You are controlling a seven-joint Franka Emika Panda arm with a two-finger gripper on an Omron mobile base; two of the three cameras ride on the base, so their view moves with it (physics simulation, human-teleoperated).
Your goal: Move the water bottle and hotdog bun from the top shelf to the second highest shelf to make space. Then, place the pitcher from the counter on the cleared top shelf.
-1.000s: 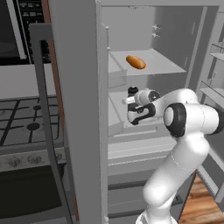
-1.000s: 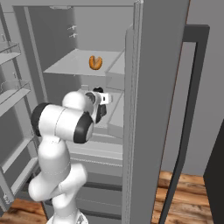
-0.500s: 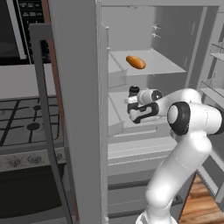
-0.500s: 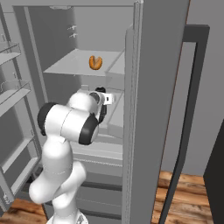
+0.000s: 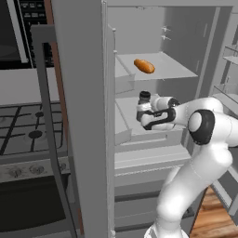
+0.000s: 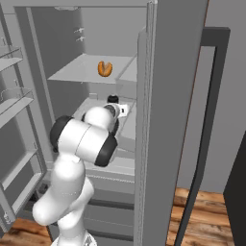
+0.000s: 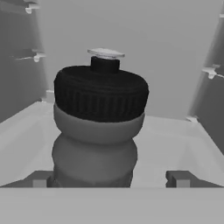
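The small dark grey cylindrical water bottle with its black ribbed cap [image 7: 98, 127] stands upright on the second highest shelf, a flat light-grey board [image 5: 148, 132] inside the open fridge. It sits directly ahead of the tool [image 7: 109, 178], between the two dark fingertips [image 7: 178, 178], its long axis vertical and square to the shelf. The tool's jaws are spread about as wide as they go, and in the hand view a gap shows on the right side of the bottle; I judge it released, resting on the shelf under its own weight, with nothing gripped.

One board above the bottle, the small orange-brown oblong hotdog bun [image 5: 144, 66] lies on the flat light-grey top shelf [image 5: 172, 69], up and slightly further back from the tool. That upward offset is probably what the next reach turns on: back straight off the bottle without tipping it, then rise to the bun.
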